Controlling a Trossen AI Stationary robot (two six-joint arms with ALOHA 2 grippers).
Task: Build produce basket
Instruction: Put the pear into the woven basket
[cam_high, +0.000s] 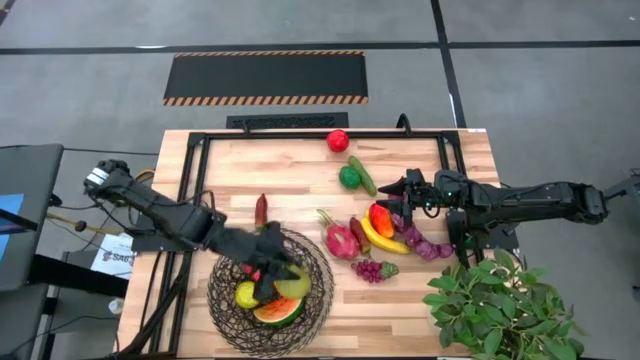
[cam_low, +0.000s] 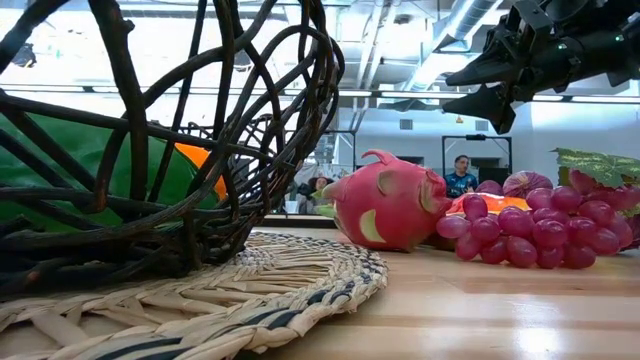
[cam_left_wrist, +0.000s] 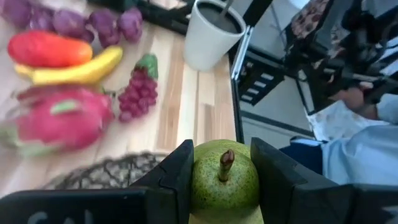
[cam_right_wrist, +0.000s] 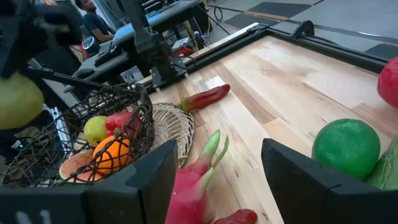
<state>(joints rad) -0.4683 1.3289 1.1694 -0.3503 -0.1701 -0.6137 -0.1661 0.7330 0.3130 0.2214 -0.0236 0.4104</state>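
The basket (cam_high: 270, 300), dark woven wire, stands on a straw mat (cam_low: 250, 290) near the table's near edge. It holds a watermelon slice (cam_high: 278, 312), a yellow-green fruit (cam_high: 245, 295) and an orange (cam_right_wrist: 112, 154). My left gripper (cam_high: 283, 283) hovers over the basket, shut on a green pear (cam_left_wrist: 224, 183). My right gripper (cam_right_wrist: 214, 180) hangs open above the table near the mango, touching nothing. A red apple (cam_high: 338, 140), a green ball (cam_high: 349, 177), a cucumber (cam_high: 364, 176) and a red chili (cam_high: 261, 210) lie on the table. My left gripper pinches the green pear by its two opposite sides (cam_left_wrist: 198, 186), one dark finger (cam_left_wrist: 174, 177) on each flank. The stem (cam_left_wrist: 227, 165) shows between the fingers. The pear is lifted clear, above the basket's inside (cam_high: 292, 288).
A leafy green plant (cam_high: 500, 300) in a white pot (cam_left_wrist: 211, 34) stands at the table's near right corner. Purple pieces (cam_high: 425, 242) lie beside the banana. A black frame (cam_high: 190, 190) runs along the table's left and far edges. A person's sleeve (cam_left_wrist: 360, 143) shows beyond the table.
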